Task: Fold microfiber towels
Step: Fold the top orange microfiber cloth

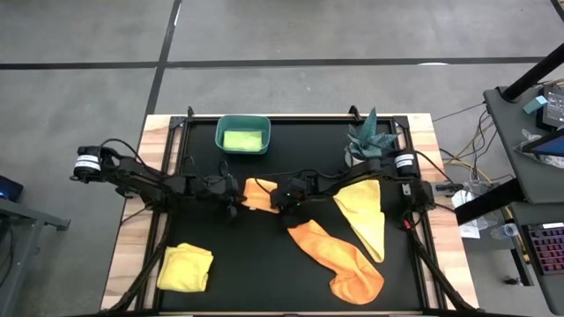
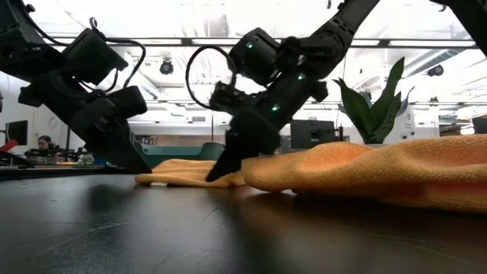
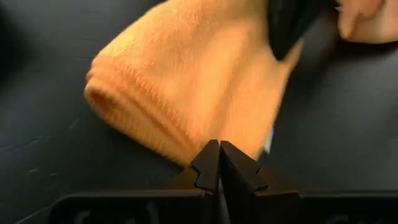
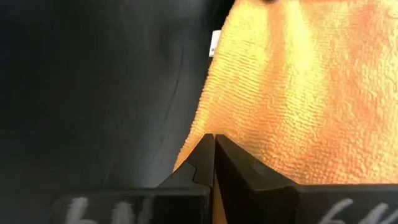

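Black mat | orange towel (white tag unreadable) | both tools closed

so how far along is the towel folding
Partly done, it seems: a green towel in the bin and a folded yellow towel at the front. In hand: both grippers, left and right, shut at a small orange towel. Left: a long orange towel and another yellow one, both loose.

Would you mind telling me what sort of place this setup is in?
Probably a robotics lab or open workshop: a concrete floor surrounds the table, a side bench holds cables and electronics, and monitors stand under ceiling strip lights.
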